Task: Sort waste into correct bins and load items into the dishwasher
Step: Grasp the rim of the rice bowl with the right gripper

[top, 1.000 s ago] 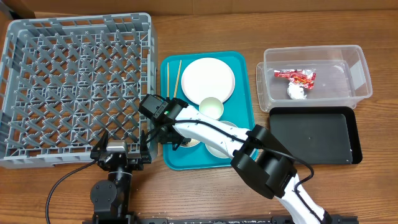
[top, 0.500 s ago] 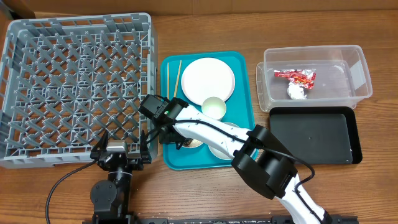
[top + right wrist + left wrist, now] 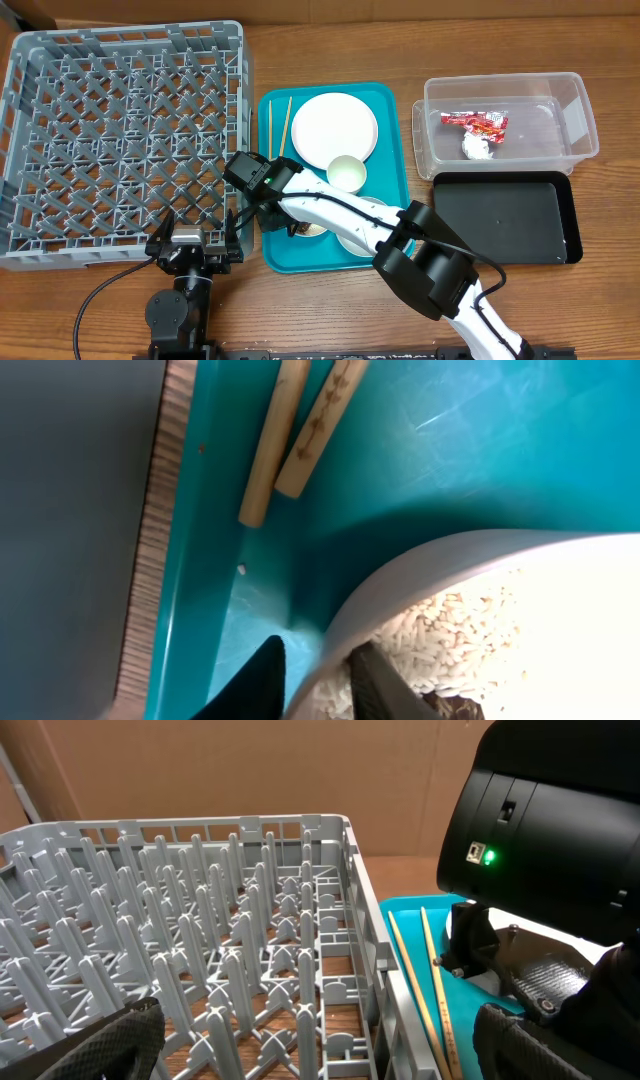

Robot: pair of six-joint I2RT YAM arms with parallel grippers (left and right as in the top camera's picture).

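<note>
My right gripper straddles the rim of a white bowl holding rice grains: one finger is outside the wall and one inside, both pressed close to it. In the overhead view this gripper is at the teal tray's left front, over that bowl. The chopsticks lie along the tray's left side. A white plate and a small cup sit further back. My left gripper stands wide open and empty at the grey rack's near right corner.
The teal tray lies between the rack and the bins. A clear tub at the right holds a red wrapper and a white tissue. A black tray sits in front of it. My right arm crosses a second bowl.
The right gripper's jaws have narrowed a little around the bowl's rim. The right gripper has shifted slightly to the right, and the bowl has slid slightly the same way.
</note>
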